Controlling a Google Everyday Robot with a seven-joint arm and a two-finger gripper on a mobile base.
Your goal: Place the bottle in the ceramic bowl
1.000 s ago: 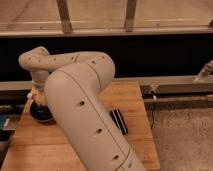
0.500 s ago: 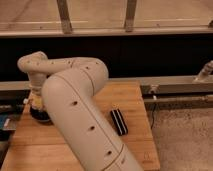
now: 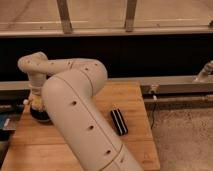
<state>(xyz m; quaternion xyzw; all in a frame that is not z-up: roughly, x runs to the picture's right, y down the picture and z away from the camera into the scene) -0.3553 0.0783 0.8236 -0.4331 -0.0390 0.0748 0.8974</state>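
The black ceramic bowl [image 3: 41,115] sits at the left edge of the wooden table [image 3: 125,100], mostly covered by my arm. My gripper [image 3: 34,99] hangs at the end of the wrist directly over the bowl, largely hidden behind the arm's pale shell. A small pale yellowish shape with a white tip [image 3: 25,102] shows at the gripper just above the bowl's left rim; I cannot tell whether it is part of my gripper or something else, such as the bottle.
A flat black bar with pale stripes [image 3: 119,121] lies on the table right of centre. My bulky arm [image 3: 80,120] crosses the table's middle. A metal rail [image 3: 175,85] runs behind; floor lies beyond the right edge.
The arm's elbow has stayed in about the same place. The wrist has stayed over the bowl, shifting slightly lower.
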